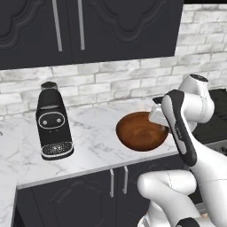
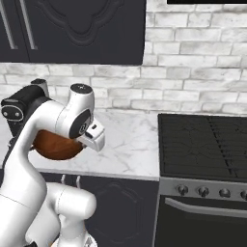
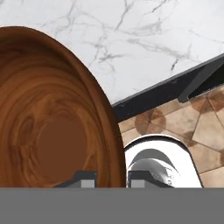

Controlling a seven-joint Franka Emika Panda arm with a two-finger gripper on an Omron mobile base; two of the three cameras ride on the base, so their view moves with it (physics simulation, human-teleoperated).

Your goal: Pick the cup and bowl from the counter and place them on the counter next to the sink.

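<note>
**A:** You have the bowl (image 1: 142, 131) in hand. Its rim sits between the two finger tips of the gripper (image 3: 111, 178) in the hand view, one tip inside the wall and one outside, so the pincer is clenched on the rim.

**B:** Where is the bowl against the counter (image 1: 95, 148)?

**A:** It looks lifted and tipped. In the left base view it hangs over the front part of the marble, near the edge, to the right of the black coffee machine (image 1: 53, 120). In the right base view its underside (image 2: 55, 144) shows behind the arm, with the stovetop (image 2: 205, 144) well apart to the right.

**B:** Anything inside it?

**A:** Nothing. The hand view shows bare wood grain down to the flat bottom.

**B:** So which step are you on?

**A:** I judge you are carrying the bowl. You cannot see the sink or the cup from here, so how far the task has got stays open. The next move calls for a steady carry to the marble beside the sink. Keep the bowl clear of the coffee machine, and watch the rim grip, since a wide bowl pinched at one edge may swing or slip.
</note>
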